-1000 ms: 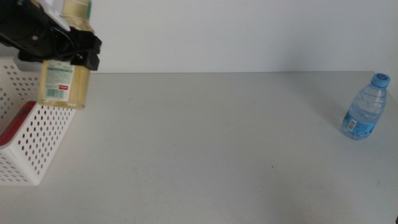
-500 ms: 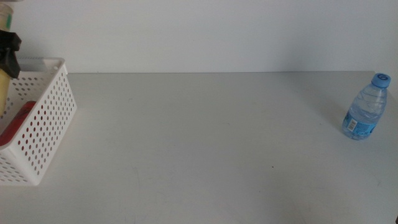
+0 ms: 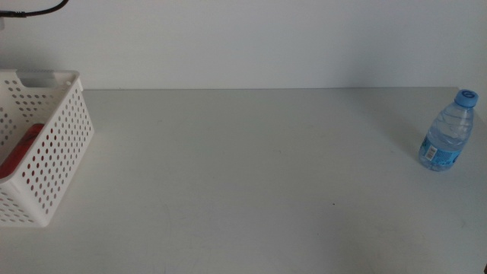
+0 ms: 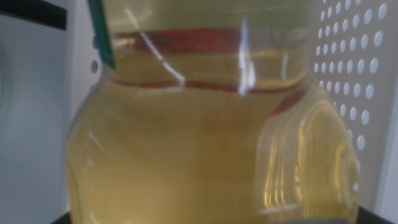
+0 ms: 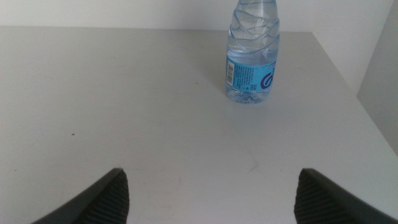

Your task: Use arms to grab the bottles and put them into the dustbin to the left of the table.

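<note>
**Yellow bottle carried over to the basket; water bottle still to go**

Bottles are the business here, and the tall yellow-liquid bottle (image 4: 205, 124) has just left the middle view altogether. A second ago the left arm held it above the near wall of the white dustbin (image 3: 65, 144) at the tabletop's left edge; half a second ago only a sliver of it showed at the picture's left border; now nothing of arm or bottle remains there except a black cable (image 3: 34, 11) at the top left corner.

The left wrist view explains where it went: the bottle fills that picture, with a perforated white wall just beside it, so I judge it is at or inside the dustbin. The left claw's jaws are barely visible beneath it, and I cannot tell whether they still pinch the bottle or have let go.

A red can (image 3: 19, 152) already lies in the dustbin, showing over the rim and through the holes.

The small blue-capped water bottle (image 3: 445, 133) stands upright near the right edge of the tabletop (image 3: 251, 175), untouched. The right claw (image 5: 208, 186) waits near it, spread wide, with the bottle ahead of its jaws and well apart from them. By my reckoning the drop is nearly finished and that bottle comes next.
</note>
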